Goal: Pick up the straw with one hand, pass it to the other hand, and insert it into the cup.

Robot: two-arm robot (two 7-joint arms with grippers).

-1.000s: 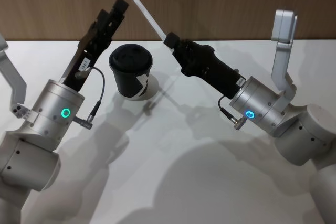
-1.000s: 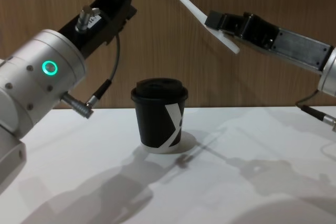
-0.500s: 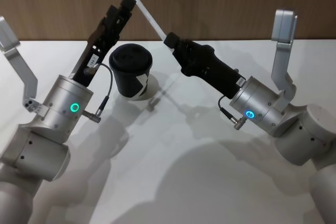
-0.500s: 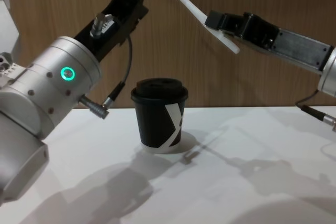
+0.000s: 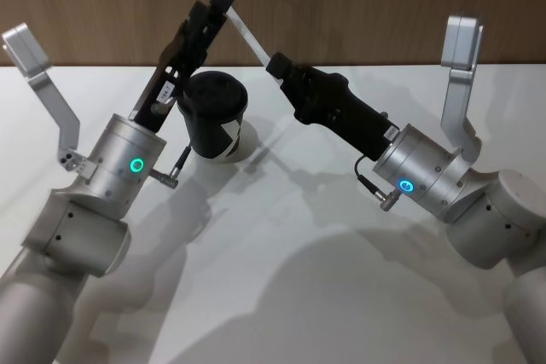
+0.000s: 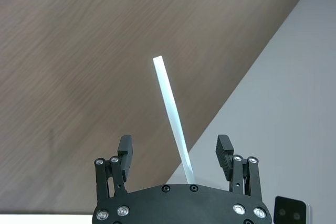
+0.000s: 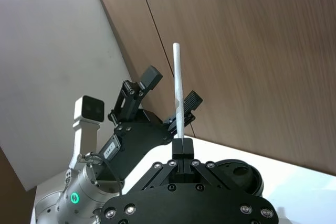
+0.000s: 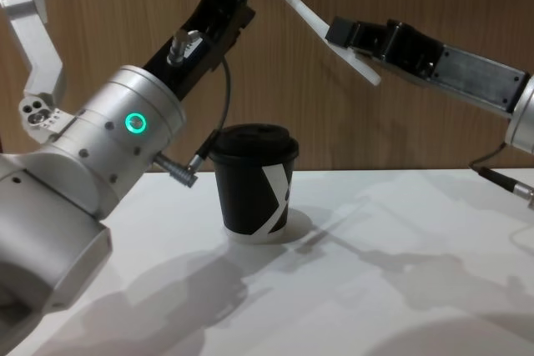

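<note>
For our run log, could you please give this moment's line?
right gripper: shut on straw | left gripper: open around straw | cup: lidded

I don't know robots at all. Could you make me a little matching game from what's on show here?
1 straw
2 left hand
3 right hand
4 cup

A stands on the table, lid on
B shut on the straw
C open, fingers either side of the straw
D white, slanting in the air

Pairs: 1-D, 2-C, 3-B, 4-A
</note>
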